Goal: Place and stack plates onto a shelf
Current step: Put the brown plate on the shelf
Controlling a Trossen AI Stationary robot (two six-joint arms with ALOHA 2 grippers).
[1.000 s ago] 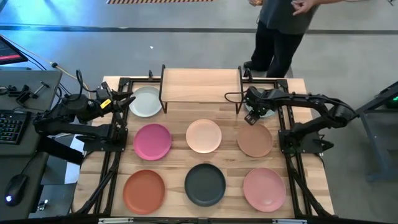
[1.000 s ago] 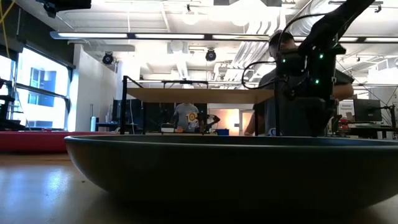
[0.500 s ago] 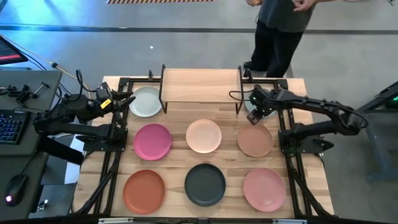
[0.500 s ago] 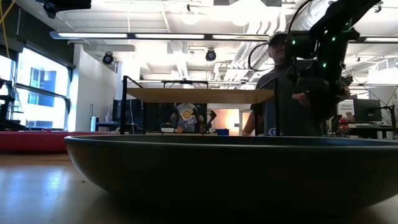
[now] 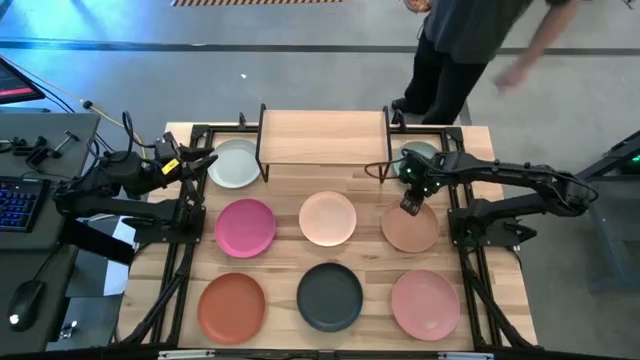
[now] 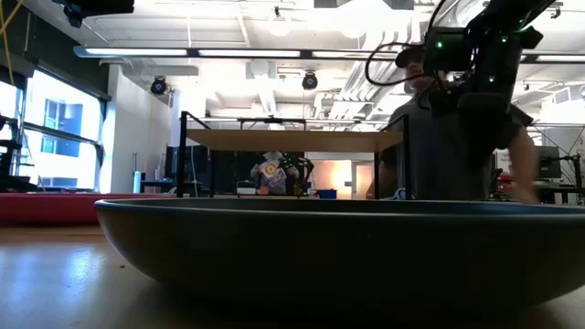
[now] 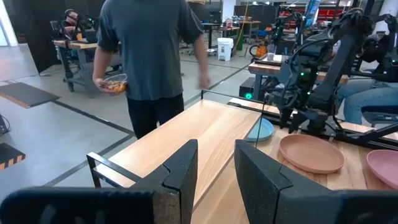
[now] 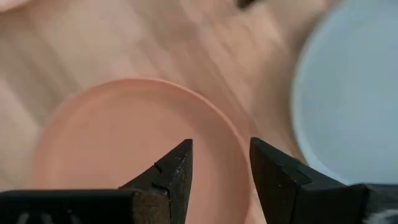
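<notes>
Nothing has yet been placed on the shelf (image 5: 322, 136), which stands empty at the middle of the surface's (image 5: 366, 258) far edge. Eight plates are laid flat on the surface: a pale grey-green plate (image 5: 235, 163) beside the shelf toward the far left corner, a second grey-green plate (image 5: 418, 158) beside it toward the far right corner, then the magenta plate (image 5: 245, 227), peach plate (image 5: 328, 218) and tan plate (image 5: 410, 227) across the middle, and the terracotta plate (image 5: 232, 306), charcoal plate (image 5: 330, 296) and pink plate (image 5: 425, 303) along the near edge.

The right tool (image 5: 410, 204) is held over the far rim of the tan plate, pointing down, its fingers parted and nothing between them — the wrist view shows the rim just past the fingertips (image 8: 180, 163). The left tool (image 5: 200, 161) is parked high above the surface, pointing level toward the shelf, fingers likewise apart and empty.

The plates are judged stiff, fairly light and breakable, with a matte finish that should offer some grip. Being shallow and flat on the wood, each is best pinched at its raised rim — one finger inside, one outside — then lifted level so it cannot swing or slip.
</notes>
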